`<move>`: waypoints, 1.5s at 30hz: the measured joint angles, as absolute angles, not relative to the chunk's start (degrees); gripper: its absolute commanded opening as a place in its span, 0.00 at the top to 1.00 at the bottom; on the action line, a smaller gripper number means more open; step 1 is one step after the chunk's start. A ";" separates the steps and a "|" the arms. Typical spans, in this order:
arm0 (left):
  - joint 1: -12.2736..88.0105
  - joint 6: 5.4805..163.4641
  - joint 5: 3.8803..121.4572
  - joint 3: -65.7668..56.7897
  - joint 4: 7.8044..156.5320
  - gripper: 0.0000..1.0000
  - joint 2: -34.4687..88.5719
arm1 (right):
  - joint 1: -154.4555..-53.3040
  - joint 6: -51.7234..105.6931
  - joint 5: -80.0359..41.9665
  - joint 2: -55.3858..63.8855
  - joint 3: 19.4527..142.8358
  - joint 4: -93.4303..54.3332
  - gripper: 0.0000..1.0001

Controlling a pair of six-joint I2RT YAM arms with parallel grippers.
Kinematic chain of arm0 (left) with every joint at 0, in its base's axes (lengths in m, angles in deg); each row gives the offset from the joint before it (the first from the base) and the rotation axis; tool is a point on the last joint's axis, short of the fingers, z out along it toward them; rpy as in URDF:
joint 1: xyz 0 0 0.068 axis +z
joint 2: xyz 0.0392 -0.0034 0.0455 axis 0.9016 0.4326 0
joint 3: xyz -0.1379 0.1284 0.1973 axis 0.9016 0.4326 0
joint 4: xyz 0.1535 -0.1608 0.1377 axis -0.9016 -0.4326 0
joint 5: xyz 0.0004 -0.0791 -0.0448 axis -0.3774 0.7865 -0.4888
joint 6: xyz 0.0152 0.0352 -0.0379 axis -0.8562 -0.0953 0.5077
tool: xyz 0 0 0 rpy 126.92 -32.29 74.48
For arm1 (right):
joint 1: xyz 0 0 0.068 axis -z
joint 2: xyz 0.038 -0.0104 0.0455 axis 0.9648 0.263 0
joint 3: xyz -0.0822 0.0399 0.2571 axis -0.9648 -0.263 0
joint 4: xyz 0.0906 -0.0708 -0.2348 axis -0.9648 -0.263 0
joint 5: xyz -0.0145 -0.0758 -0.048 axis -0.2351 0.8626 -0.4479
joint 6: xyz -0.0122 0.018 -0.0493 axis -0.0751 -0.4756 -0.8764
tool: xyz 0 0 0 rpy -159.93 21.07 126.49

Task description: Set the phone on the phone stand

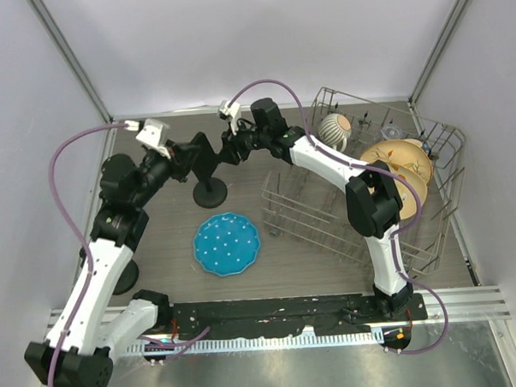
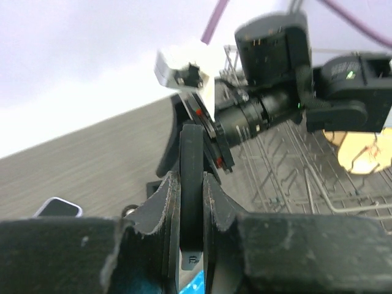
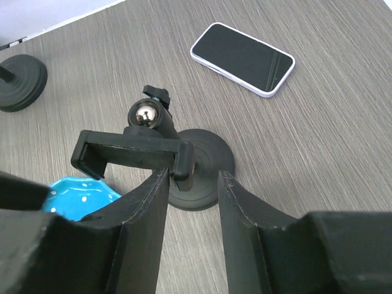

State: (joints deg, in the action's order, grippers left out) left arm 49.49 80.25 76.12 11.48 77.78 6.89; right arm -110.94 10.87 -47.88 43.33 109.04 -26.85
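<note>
The black phone stand (image 1: pixel 211 192) stands on its round base (image 3: pixel 202 165), with a chrome ball joint (image 3: pixel 145 114) and a flat clamp bar (image 3: pixel 128 152) on top. The white-edged phone (image 3: pixel 242 59) lies flat, screen up, on the table beyond the stand; it also shows in the left wrist view (image 2: pixel 58 208) and is hidden in the top view. My left gripper (image 2: pixel 191 177) is shut on a separate flat black plate, seen edge-on. My right gripper (image 3: pixel 193 174) is open above the base, its left finger against the clamp's end.
A blue dotted plate (image 1: pixel 227 244) lies just in front of the stand. A wire dish rack (image 1: pixel 328 220) with bowls (image 1: pixel 398 163) fills the right side. A second round black base (image 1: pixel 124 275) sits near the left arm.
</note>
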 measured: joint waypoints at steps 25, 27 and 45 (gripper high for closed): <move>49.56 81.71 68.63 13.70 82.35 1.00 0.46 | -112.69 11.04 -45.41 43.74 106.94 -23.64 0.99; 49.56 81.71 71.66 13.68 82.33 1.00 1.49 | -112.64 10.80 -45.85 43.98 106.98 -23.27 0.99; 49.56 77.71 104.91 2.73 82.06 1.00 25.34 | -111.55 5.27 -54.40 44.18 107.07 -24.67 0.99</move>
